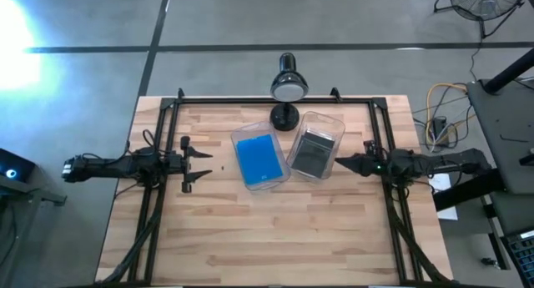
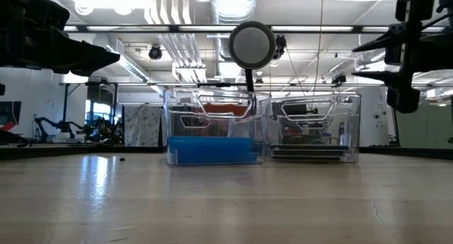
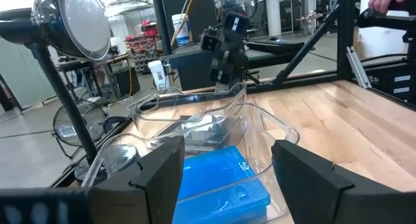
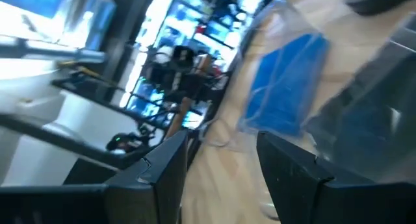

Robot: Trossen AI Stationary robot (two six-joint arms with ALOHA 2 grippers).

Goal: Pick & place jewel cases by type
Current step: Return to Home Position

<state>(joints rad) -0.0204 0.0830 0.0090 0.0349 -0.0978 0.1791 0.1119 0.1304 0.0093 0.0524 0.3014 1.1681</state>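
Two clear bins stand side by side at the middle of the table. The left bin (image 1: 237, 139) holds a stack of bright blue jewel cases (image 1: 257, 160), also seen as blue cases (image 3: 218, 178) in the left wrist view. The right bin (image 1: 335, 123) holds dark grey jewel cases (image 1: 314, 152), which lie flat on its floor (image 2: 313, 153). My left gripper (image 1: 205, 164) hovers open to the left of the blue bin and holds nothing. My right gripper (image 1: 336, 162) hovers open just right of the grey bin, rolled so its fingers stand one above the other (image 2: 362, 59).
A black desk lamp (image 1: 288, 88) stands behind the bins, its head (image 2: 252, 44) above them. A black frame (image 1: 275, 99) runs along the table's far edge and sides. Bare wood lies toward the near edge (image 1: 275, 238).
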